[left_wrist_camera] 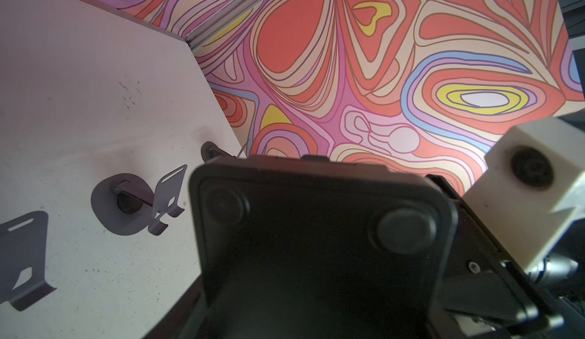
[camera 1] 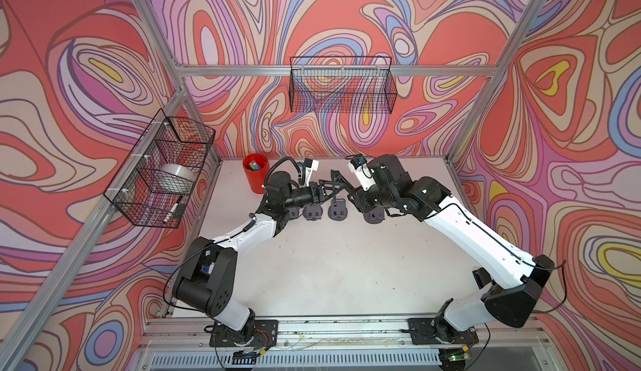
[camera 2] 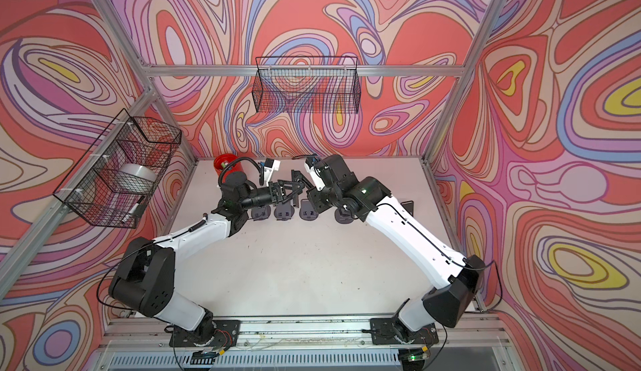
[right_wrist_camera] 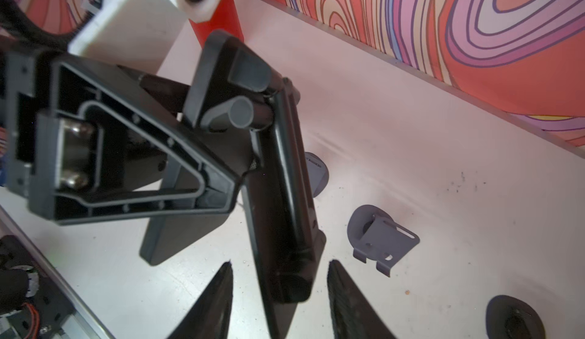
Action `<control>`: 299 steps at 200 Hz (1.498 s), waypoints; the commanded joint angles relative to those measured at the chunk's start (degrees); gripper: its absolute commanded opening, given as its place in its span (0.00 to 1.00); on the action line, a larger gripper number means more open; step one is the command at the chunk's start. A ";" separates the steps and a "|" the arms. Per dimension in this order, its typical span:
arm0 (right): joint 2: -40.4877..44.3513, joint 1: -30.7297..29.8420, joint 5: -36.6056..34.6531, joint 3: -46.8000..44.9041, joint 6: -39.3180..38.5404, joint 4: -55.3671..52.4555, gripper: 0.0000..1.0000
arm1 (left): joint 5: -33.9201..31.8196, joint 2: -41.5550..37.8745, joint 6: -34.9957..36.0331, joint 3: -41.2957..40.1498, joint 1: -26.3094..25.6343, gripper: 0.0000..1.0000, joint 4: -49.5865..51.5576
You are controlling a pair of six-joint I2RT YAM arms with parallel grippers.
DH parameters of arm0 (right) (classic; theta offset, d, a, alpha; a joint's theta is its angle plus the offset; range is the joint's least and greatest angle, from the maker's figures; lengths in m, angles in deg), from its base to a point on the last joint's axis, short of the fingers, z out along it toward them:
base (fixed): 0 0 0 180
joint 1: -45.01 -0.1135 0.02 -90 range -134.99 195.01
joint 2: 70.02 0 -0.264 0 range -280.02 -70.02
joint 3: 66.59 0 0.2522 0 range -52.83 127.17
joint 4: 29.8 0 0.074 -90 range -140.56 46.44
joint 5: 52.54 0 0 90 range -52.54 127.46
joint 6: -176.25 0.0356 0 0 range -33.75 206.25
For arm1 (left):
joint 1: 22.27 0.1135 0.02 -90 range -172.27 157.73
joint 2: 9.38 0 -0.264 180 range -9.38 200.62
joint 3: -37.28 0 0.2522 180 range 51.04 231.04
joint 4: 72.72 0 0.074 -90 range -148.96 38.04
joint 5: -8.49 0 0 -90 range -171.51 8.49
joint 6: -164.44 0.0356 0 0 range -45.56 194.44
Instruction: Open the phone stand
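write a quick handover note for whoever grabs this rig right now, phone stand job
Left gripper: shut on the base of the black phone stand, holding it above the table.
Right gripper: fingers straddle the stand's back plate. I cannot tell whether they actually pinch it.
Done: the stand is up between both arms. The back plate sits at an angle to the base, so it is partly unfolded.
Left: probably swing the back plate further open, then set the stand down.
Also: grey stands sit in a row on the table beneath.
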 commanded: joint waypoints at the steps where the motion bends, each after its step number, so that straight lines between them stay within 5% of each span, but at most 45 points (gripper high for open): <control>1: -0.47 -0.34 -4.68 1.96 -2.82 -3.74 0.51 | 1.84 -0.96 0.68 2.43 -0.32 0.00 -0.87; 96: -2.51 -0.34 -2.09 1.33 -3.81 1.69 0.38 | 3.44 -0.36 -1.06 2.81 -1.29 0.00 -3.09; 153: -2.53 -0.34 -1.34 1.68 -4.22 2.50 0.06 | 3.72 0.16 -1.30 3.06 -1.38 0.00 -3.16; 175: -2.68 -0.34 -1.20 2.43 -4.52 1.68 0.01 | 3.80 0.24 -1.26 3.41 -1.37 0.00 -2.63; 191: -3.02 -0.34 -1.70 3.30 -5.08 0.31 0.00 | 4.12 0.24 -0.46 4.13 -1.38 0.11 -0.43; 227: -5.21 -0.81 -4.74 6.63 -6.33 -4.08 0.00 | 3.57 -1.43 8.58 8.94 -1.38 0.34 18.47; 263: -7.13 -2.32 -10.49 9.42 -6.83 -6.73 0.00 | -3.26 -4.02 25.36 17.47 -1.47 0.38 48.05; 299: -7.97 -2.95 -12.01 9.80 -5.78 -5.91 0.00 | -7.47 -5.50 30.03 20.47 -1.73 0.44 57.55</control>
